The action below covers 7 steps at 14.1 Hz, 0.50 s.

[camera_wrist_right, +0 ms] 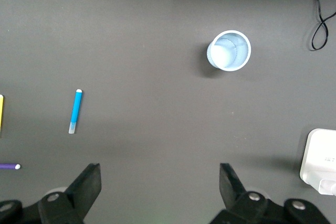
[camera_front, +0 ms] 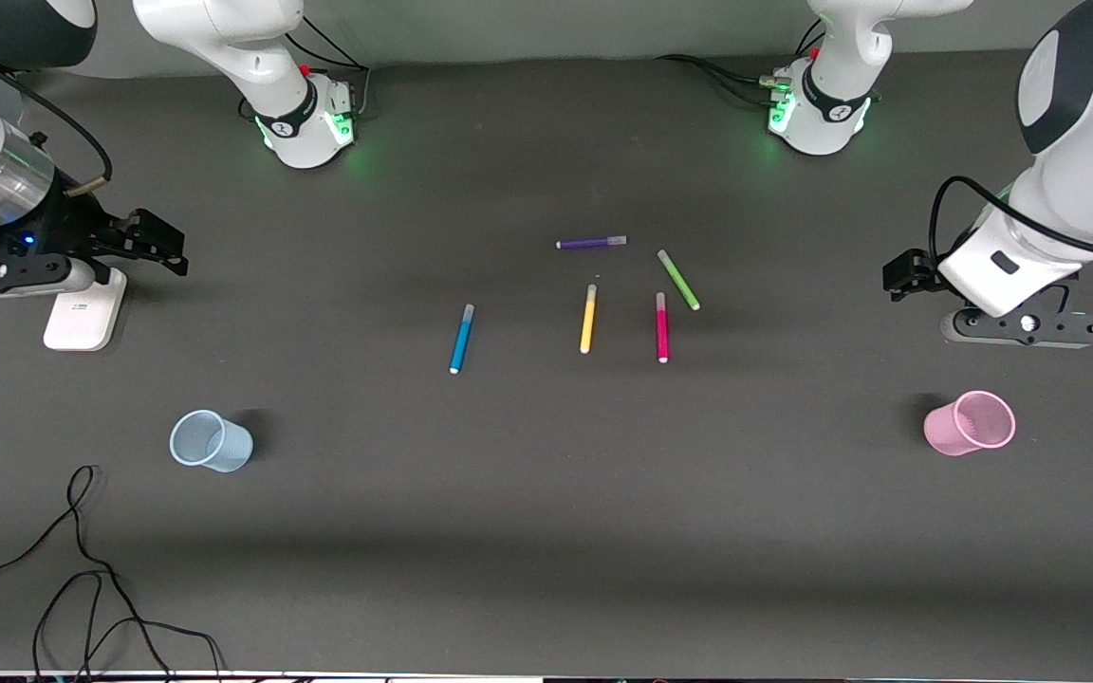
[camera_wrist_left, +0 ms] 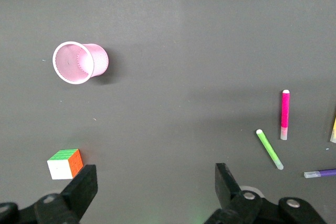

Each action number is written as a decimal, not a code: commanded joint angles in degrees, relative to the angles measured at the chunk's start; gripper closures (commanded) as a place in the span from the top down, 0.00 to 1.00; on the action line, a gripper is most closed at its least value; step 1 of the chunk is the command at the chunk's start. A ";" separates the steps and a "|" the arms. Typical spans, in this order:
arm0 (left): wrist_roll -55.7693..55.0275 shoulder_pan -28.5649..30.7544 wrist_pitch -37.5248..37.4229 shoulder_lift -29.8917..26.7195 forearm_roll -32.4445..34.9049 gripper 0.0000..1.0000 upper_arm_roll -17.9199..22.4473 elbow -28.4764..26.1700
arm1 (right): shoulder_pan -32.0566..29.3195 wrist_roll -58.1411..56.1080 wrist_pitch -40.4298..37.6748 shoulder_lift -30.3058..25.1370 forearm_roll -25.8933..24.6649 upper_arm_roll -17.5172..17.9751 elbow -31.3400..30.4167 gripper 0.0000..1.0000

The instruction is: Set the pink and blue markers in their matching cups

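The blue marker (camera_front: 462, 339) and the pink marker (camera_front: 662, 327) lie flat mid-table, apart, with a yellow pen between them. The pale blue cup (camera_front: 211, 441) stands toward the right arm's end and the pink cup (camera_front: 970, 423) toward the left arm's end, both nearer the front camera than the markers. My right gripper (camera_front: 159, 243) is open and empty over bare table; its wrist view shows the blue cup (camera_wrist_right: 229, 50) and blue marker (camera_wrist_right: 75, 111). My left gripper (camera_front: 903, 275) is open and empty over bare table; its wrist view shows the pink cup (camera_wrist_left: 80, 62) and pink marker (camera_wrist_left: 285, 114).
A yellow pen (camera_front: 588, 319), a green pen (camera_front: 678, 280) and a purple pen (camera_front: 591, 243) lie by the markers. A white device (camera_front: 84, 311) sits under the right arm. A colour cube (camera_wrist_left: 65, 163) lies near the left gripper. A black cable (camera_front: 82, 569) trails near the front edge.
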 commanded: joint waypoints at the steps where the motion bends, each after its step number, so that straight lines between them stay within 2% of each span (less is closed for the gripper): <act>1: -0.68 -0.55 0.37 -1.66 0.13 1.00 0.55 -1.59 | 2.19 0.00 -0.91 3.58 1.28 0.17 3.54 1.00; 5: -0.68 -0.55 0.37 -1.66 0.13 1.00 0.55 -1.59 | 7.99 9.39 -0.91 8.15 1.37 0.26 6.71 1.00; 7: -0.86 -0.63 0.28 -1.66 0.13 1.00 0.55 -1.59 | 10.37 14.04 -0.91 10.88 3.72 0.26 8.38 1.00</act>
